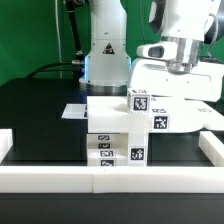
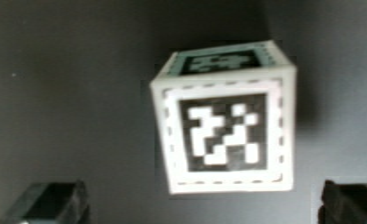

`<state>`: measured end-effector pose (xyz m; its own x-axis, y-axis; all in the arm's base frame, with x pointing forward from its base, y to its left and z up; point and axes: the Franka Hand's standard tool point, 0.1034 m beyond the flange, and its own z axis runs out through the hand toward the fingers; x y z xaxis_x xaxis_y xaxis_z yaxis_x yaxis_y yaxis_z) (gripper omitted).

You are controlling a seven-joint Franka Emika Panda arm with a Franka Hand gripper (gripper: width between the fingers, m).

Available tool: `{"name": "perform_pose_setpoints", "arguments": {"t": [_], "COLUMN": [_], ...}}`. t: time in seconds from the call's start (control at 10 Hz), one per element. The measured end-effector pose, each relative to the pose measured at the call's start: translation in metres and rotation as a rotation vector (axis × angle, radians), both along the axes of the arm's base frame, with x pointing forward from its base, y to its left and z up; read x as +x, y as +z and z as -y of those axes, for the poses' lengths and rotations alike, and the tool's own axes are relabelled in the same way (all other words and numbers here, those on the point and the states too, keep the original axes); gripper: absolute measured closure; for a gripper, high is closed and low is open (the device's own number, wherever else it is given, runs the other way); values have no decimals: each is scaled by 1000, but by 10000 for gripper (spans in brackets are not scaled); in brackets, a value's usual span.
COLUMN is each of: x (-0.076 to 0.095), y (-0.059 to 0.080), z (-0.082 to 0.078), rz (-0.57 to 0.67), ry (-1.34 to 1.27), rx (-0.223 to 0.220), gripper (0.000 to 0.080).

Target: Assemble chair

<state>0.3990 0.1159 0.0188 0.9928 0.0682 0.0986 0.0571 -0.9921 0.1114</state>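
The chair's white blocky parts point(image 1: 112, 132) stand clustered in the middle of the black table, with black-and-white tags on their faces. One tagged block point(image 1: 140, 100) sits on top of the cluster, and a second tagged face point(image 1: 160, 121) shows to its right in the exterior view. My gripper point(image 1: 172, 100) hangs low behind the right side of this cluster. In the wrist view a white tagged block point(image 2: 226, 120) lies below, beyond the open gripper point(image 2: 198, 206). Both dark fingertips point(image 2: 48, 204) sit wide apart at the frame corners with nothing between them.
A long white border rail point(image 1: 110, 176) runs along the table's front, with side pieces at the exterior view's left point(image 1: 5, 140) and right point(image 1: 212, 148). The marker board point(image 1: 75, 111) lies flat behind the parts. The arm's base point(image 1: 105, 55) stands at the back.
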Motion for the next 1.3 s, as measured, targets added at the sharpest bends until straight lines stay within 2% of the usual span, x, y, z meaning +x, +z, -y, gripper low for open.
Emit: {"name": "perform_pose_setpoints", "arguments": {"t": [0.2,0.4,1.0,1.3], "x": [-1,-10,-12,-12], "y": [-1,-5,-6,-9], "z": [0,1,-1,4], "rz": [-1,-8,-11,-13], "ry": [0,7,11,7], "rx": [-1,-8,-10,-17], "gripper": [150,150,150,150]}}
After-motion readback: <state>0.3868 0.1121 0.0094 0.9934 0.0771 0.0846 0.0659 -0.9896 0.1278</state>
